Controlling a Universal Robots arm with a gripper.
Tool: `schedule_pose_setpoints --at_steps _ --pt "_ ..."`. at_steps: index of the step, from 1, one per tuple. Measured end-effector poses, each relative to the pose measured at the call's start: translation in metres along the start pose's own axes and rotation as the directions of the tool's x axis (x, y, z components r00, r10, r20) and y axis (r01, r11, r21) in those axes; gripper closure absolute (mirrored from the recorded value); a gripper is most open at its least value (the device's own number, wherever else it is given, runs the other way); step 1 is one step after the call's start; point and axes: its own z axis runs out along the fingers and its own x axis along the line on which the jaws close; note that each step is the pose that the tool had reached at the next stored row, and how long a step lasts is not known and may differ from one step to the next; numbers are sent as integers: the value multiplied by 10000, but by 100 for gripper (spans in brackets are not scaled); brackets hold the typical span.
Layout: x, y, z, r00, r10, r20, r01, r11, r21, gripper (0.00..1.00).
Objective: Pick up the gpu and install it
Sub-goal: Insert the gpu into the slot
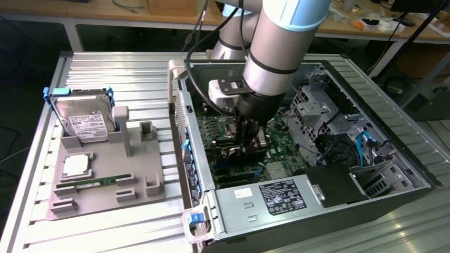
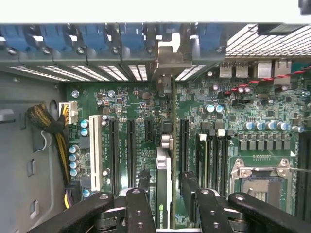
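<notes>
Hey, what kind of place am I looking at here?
Likely a robotics lab or test workshop: a robot arm reaches into an open computer case on a slatted metal table, beside a grey fixture holding a hard drive, with wooden workbenches behind.

A ribbed metal worktop [image 1: 105,68] stands over a dark floor [image 1: 16,121]. Behind it runs a cluttered wooden bench [image 1: 91,10] on white legs.

gpu [image 2: 164,194] upright on motherboard [image 2: 126,97] (inside case [image 1: 383,124])
</notes>
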Motion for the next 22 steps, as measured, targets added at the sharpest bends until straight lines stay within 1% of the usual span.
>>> schedule_pose_setpoints --at_steps 5,7,9,12,13,14,15,22 --pt "-5 -1 -90 10000 -1 3 1 10000 3 60" --pt "-11 -1 -101 10000 -1 8 1 10000 4 60" --pt "-11 -1 -102 10000 -3 30 3 10000 4 61" --pt "-11 -2 -102 10000 -4 30 4 10000 3 80" --pt "-11 -2 -102 10000 -4 30 4 10000 3 80" --pt "-11 -2 -102 10000 -4 30 4 10000 3 86" --pt "-11 -2 -103 10000 -4 29 4 10000 3 89" --pt "-11 -2 -102 10000 -4 30 4 10000 3 89"
